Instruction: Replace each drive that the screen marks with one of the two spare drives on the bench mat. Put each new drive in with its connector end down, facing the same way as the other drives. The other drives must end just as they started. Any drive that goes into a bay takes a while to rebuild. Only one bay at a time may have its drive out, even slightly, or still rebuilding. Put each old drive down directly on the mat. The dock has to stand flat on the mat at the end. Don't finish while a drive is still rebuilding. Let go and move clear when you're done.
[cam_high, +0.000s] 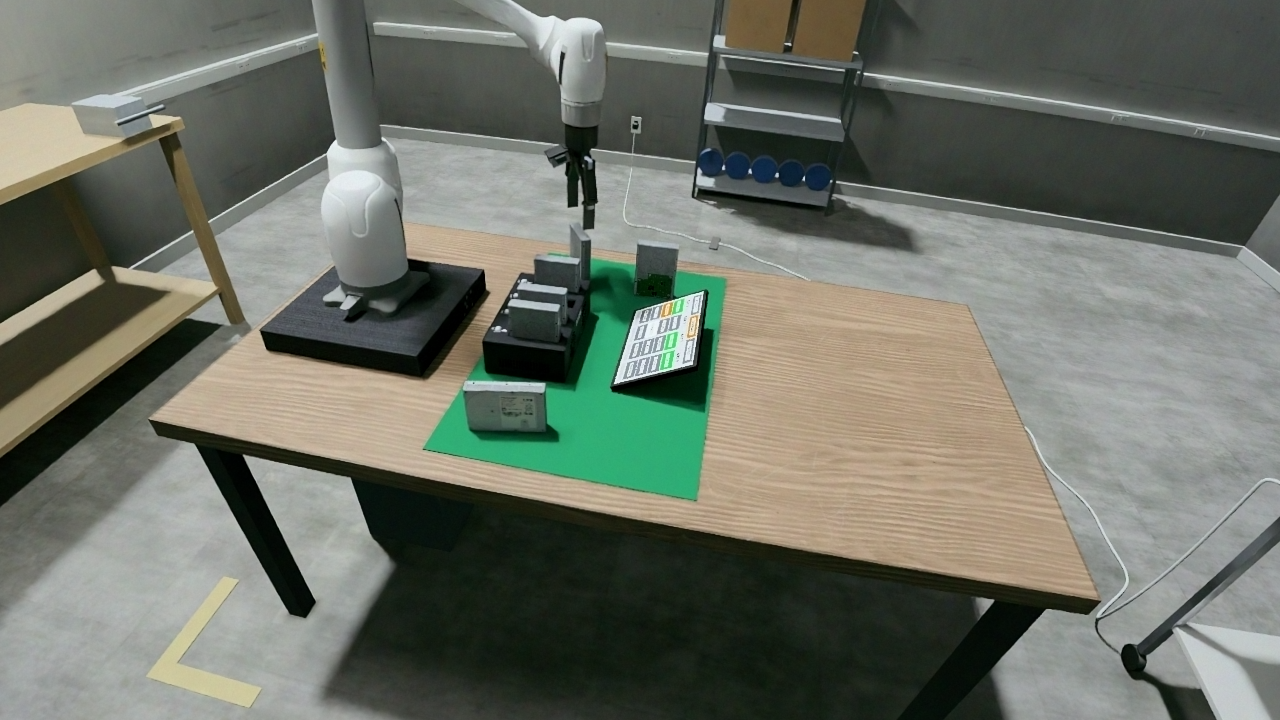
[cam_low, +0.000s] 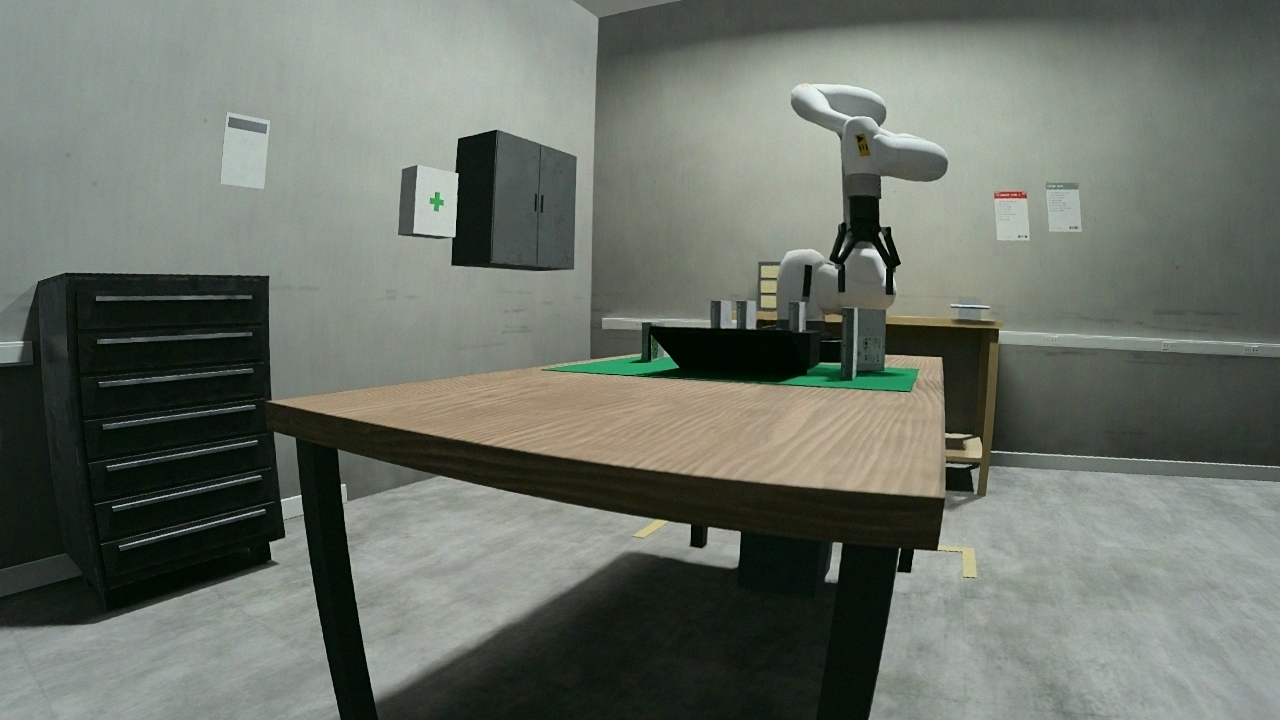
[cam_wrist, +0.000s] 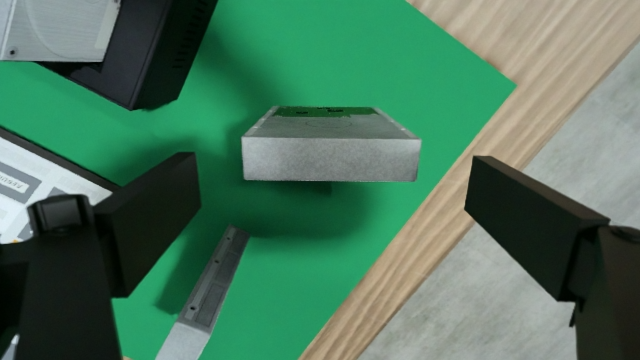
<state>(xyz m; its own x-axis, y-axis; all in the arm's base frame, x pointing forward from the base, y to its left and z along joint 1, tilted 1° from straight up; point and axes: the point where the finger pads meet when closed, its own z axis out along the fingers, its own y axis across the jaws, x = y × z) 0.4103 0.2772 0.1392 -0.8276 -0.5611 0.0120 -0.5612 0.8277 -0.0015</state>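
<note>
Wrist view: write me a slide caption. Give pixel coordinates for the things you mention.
The open gripper (cam_high: 580, 213) (cam_low: 865, 291) (cam_wrist: 333, 181) above a drive (cam_high: 580, 255) (cam_wrist: 331, 159) standing upright on the green mat (cam_high: 617, 438) (cam_low: 608, 368) (cam_wrist: 425, 60).
</note>
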